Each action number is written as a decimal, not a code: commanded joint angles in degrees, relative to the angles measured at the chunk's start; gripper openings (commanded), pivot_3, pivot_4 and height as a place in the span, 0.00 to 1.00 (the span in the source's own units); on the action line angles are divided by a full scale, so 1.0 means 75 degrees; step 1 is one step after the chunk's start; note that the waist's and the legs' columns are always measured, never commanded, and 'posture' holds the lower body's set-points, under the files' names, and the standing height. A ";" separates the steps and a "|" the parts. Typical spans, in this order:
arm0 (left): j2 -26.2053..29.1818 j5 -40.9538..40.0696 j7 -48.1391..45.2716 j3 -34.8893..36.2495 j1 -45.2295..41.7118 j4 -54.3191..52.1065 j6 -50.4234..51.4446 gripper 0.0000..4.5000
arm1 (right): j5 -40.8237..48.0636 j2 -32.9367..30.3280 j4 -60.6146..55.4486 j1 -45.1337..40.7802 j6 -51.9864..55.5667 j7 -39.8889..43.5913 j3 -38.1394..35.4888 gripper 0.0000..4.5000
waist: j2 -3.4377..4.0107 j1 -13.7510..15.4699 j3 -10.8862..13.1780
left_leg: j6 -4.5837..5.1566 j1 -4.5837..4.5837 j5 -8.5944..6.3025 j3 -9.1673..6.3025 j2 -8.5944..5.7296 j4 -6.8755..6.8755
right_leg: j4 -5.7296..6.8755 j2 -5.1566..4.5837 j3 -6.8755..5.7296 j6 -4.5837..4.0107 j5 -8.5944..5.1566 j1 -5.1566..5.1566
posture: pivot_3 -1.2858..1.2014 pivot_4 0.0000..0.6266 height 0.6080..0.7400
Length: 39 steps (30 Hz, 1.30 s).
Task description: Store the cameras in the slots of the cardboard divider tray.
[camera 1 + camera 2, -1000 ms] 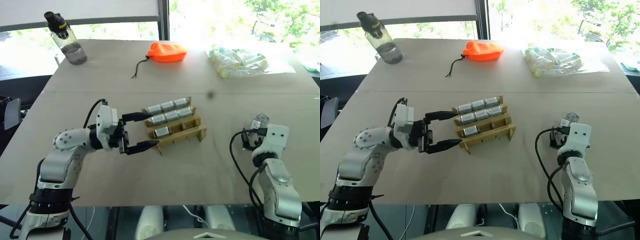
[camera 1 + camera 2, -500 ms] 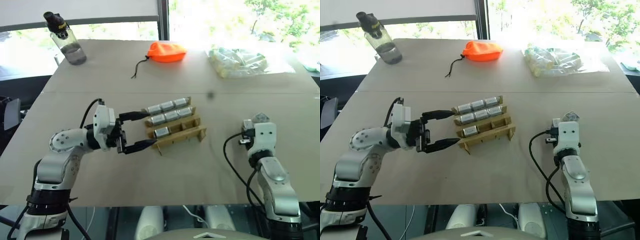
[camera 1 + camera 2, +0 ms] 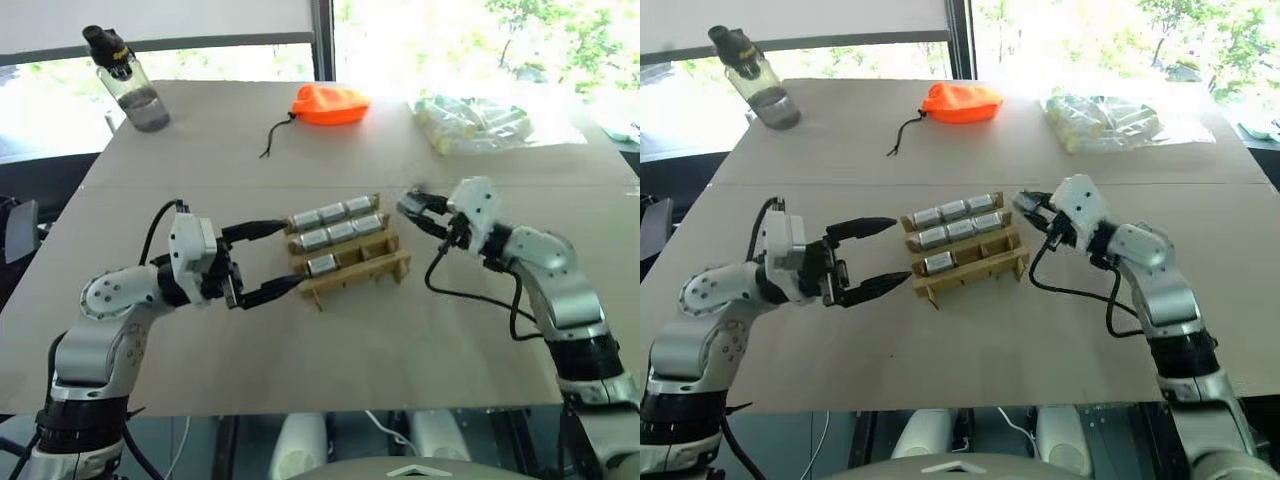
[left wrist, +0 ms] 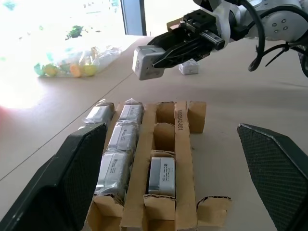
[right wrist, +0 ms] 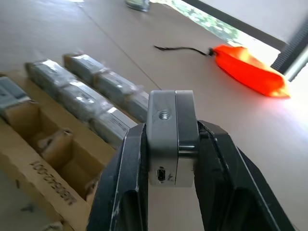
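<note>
A tan cardboard divider tray (image 3: 348,250) is sitting mid-table, seven cameras (image 3: 331,213) lying in its slots. The right gripper (image 3: 412,207) is hovering just beside the tray's right end, fingers clamped on another camera (image 5: 171,136). The left gripper (image 3: 268,259) is waiting at the tray's left end — fingers spread wide, holding nothing. One more camera (image 4: 188,68) is resting on the table beyond.
</note>
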 commanded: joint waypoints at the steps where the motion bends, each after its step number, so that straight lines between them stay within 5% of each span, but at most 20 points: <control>1: 0.0124 -0.0477 0.0269 0.0488 0.0429 -0.0651 0.0393 1.00 | 0.0295 0.0194 0.1047 -0.1109 -0.0767 0.1980 0.0743 0.16 | 0.0000 -0.0029 0.0000 | 0.0000 0.0003 0.0000 0.0003 0.0000 -0.0003 | 0.0000 0.0001 0.0004 0.0000 0.0000 0.0000 | 0.52 0.24 0.89; 16: 0.0316 -0.1300 0.0658 0.1709 0.2433 -0.2250 0.1142 1.00 | -0.0033 0.1189 0.4430 -0.2987 -0.2563 0.4922 0.1620 0.16 | 0.0002 0.0006 0.0002 | 0.0006 0.0000 -0.0004 -0.0009 0.0006 0.0007 | 0.0015 -0.0027 -0.0019 -0.0004 0.0001 0.0003 | 0.52 0.24 0.89; 39: 0.0291 -0.1174 0.0557 0.1608 0.2444 -0.2147 0.1009 1.00 | -0.0351 0.1219 0.6926 -0.4069 -0.3701 0.5326 0.1815 0.16 | 0.0005 0.0008 0.0004 | 0.0004 0.0006 -0.0004 0.0004 0.0005 0.0004 | 0.0021 -0.0031 -0.0008 -0.0007 0.0001 0.0001 | 0.52 0.24 0.89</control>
